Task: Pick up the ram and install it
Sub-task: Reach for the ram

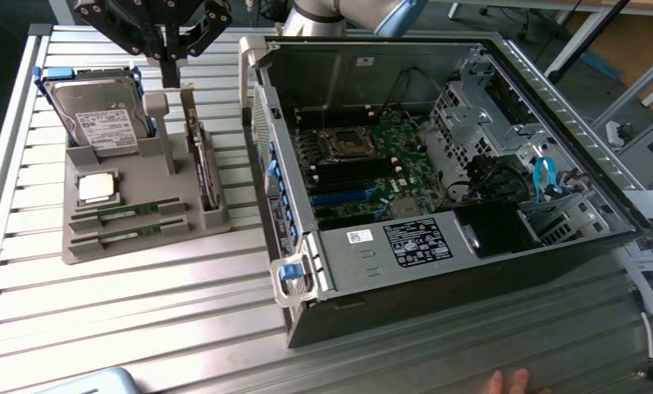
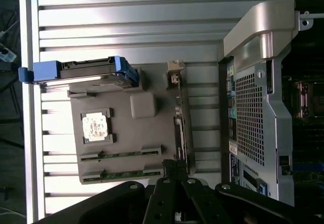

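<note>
The gripper (image 1: 170, 80) hangs at the upper left of the exterior view with its two black fingers pressed together and nothing between them. It is above the far end of a grey tray (image 1: 152, 249), over a grey upright post between the hard drive (image 1: 106, 119) and the expansion card (image 1: 203, 168).

The ram lies in the tray's near end, at the left of the frame and below its middle. There are two thin green sticks, the upper ram stick (image 1: 126, 213) and the lower ram stick (image 1: 130, 235). Each is seated flat in its own slot, and they run parallel, one just beside the other. Both are well apart from the gripper.

Just above the sticks a square processor (image 1: 97, 187) sits in its recess. The expansion card stands on edge along the tray's right side.

To the right of the tray an open computer case (image 1: 436, 308) lies on its side, with the motherboard (image 1: 359, 164) exposed inside. Everything rests on a slatted metal table (image 1: 140, 320). A person's fingertips (image 1: 509, 382) show at the bottom edge, right of centre.
</note>
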{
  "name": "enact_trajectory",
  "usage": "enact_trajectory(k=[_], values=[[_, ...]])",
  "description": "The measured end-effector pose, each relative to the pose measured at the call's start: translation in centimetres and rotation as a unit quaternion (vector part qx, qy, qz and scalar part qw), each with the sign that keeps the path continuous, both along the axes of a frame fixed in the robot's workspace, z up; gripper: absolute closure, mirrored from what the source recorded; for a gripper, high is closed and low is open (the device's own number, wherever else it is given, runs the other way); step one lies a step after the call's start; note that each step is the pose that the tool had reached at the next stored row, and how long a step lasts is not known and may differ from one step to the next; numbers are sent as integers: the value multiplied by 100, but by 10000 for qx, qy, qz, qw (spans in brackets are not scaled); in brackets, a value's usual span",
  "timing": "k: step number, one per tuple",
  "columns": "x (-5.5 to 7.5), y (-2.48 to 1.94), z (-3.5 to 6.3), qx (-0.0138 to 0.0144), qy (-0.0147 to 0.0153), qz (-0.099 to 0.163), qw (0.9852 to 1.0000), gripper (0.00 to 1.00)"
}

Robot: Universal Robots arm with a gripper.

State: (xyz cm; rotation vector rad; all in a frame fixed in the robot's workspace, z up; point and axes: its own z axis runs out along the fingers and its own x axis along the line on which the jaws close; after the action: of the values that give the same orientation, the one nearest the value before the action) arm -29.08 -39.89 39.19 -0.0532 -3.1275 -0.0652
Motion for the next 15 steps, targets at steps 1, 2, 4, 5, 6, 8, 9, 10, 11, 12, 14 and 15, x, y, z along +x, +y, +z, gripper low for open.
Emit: enact_trajectory(k=[1, 2, 4, 5, 6, 8, 9, 10, 11, 12, 14, 15], values=[[-16, 0, 0, 0, 0, 1, 10000, 89], [-31, 0, 0, 0, 0, 2, 10000, 89], [-54, 0, 0, 0, 0, 4, 10000, 89], [-66, 0, 0, 0, 0, 4, 10000, 89], [-78, 0, 0, 0, 0, 5, 10000, 89], [-100, 0, 0, 0, 0, 6, 10000, 89], [-112, 0, 0, 0, 0, 7, 10000, 89], [-123, 0, 0, 0, 0, 7, 10000, 89], [-135, 0, 0, 0, 0, 8, 10000, 89], [-147, 0, 0, 0, 0, 8, 10000, 89], [-168, 0, 0, 0, 0, 10, 10000, 89], [-179, 0, 0, 0, 0, 10, 10000, 89]])
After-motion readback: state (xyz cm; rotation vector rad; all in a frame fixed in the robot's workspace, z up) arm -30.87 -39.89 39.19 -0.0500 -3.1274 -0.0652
